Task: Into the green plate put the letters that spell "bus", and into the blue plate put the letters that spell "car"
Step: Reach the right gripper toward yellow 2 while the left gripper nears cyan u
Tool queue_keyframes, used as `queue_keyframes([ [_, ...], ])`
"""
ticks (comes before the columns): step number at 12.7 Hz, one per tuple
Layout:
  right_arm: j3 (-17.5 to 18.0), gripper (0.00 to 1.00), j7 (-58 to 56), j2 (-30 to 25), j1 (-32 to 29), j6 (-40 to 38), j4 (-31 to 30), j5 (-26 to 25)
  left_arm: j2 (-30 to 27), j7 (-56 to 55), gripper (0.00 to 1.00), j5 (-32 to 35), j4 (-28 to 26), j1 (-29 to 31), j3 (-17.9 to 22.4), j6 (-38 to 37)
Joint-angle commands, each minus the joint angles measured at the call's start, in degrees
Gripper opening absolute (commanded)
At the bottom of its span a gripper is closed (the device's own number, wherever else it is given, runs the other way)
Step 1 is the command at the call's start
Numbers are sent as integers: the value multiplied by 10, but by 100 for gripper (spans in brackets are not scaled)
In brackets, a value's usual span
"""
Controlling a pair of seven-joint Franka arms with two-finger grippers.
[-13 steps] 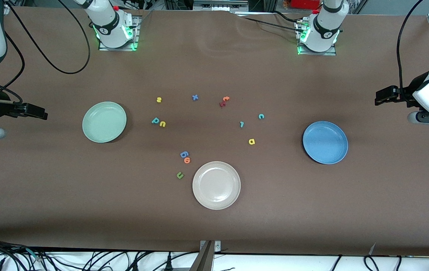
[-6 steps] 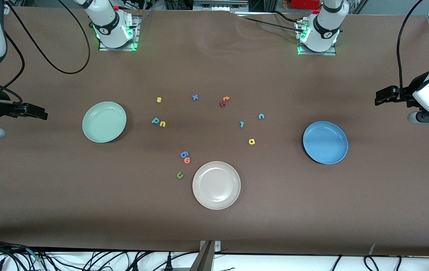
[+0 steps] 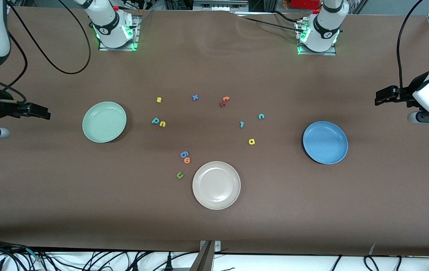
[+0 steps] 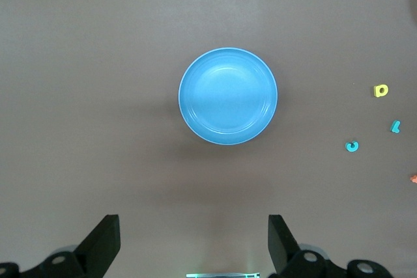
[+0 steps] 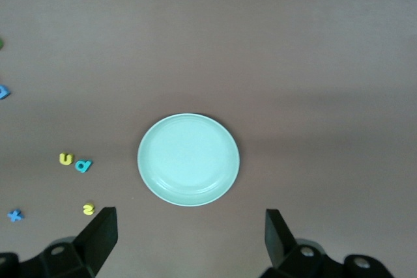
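Even, fairly bright overhead light falls on the matte brown table, each plate casting only a soft, short shadow, with no glare, sharp focus in every view, and green indicator lamps glowing at both arm bases

Both white Franka arms are reaching out from their bases toward the ends of the table — each one is arching up and out past the table's edge before bending back inward. The left arm's black two-finger gripper is hanging in the air over the table's left-arm end, pointing almost straight down, its fingers standing wide apart with nothing between them. The right arm's black two-finger gripper is hovering over the right-arm end, likewise pointing almost straight down — its fingers are spread wide and holding nothing.
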Motion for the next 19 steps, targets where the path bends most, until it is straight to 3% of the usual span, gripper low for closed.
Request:
queue_keyframes([
  [1, 20, 100, 4, -7, 8, -9, 0, -2, 2, 6, 100, -9, 5, -2, 2, 2],
  [9, 23, 99, 186, 15, 107, 9, -20, 9, 14, 4, 100, -7, 5, -12, 0, 2],
  [11, 25, 99, 205, 11, 109, 60, -68, 45, 27, 4, 100, -7, 5, -26, -1, 1],
  [16, 74, 99, 271, -3, 109, 191, -197, 46, 58, -22, 100, -53, -11, -68, -5, 2],
  [19, 117, 99, 325, -21, 109, 262, -291, 45, 59, -85, 100, -65, -52, -84, -28, 57],
])
